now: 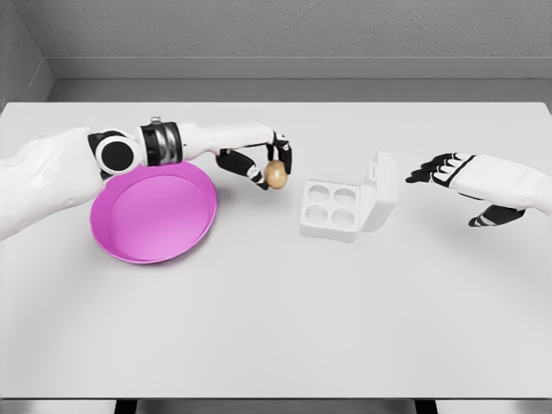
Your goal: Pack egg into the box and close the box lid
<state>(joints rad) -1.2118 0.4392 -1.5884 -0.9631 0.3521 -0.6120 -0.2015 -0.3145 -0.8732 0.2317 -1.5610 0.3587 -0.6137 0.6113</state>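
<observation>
The tan egg (276,174) was pinched in the left hand (263,162) just left of the white four-cup egg box (330,210), apparently for lowering into a cup, while the right hand (448,169) was held spread and empty beyond the upright lid (382,185), likely to close it.

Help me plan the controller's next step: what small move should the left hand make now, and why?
Probably carry the egg a little further right, over the open box. The left hand grips it between the pink plate and the box, whose four cups look empty with the lid up. The right hand waits open beside it.
</observation>
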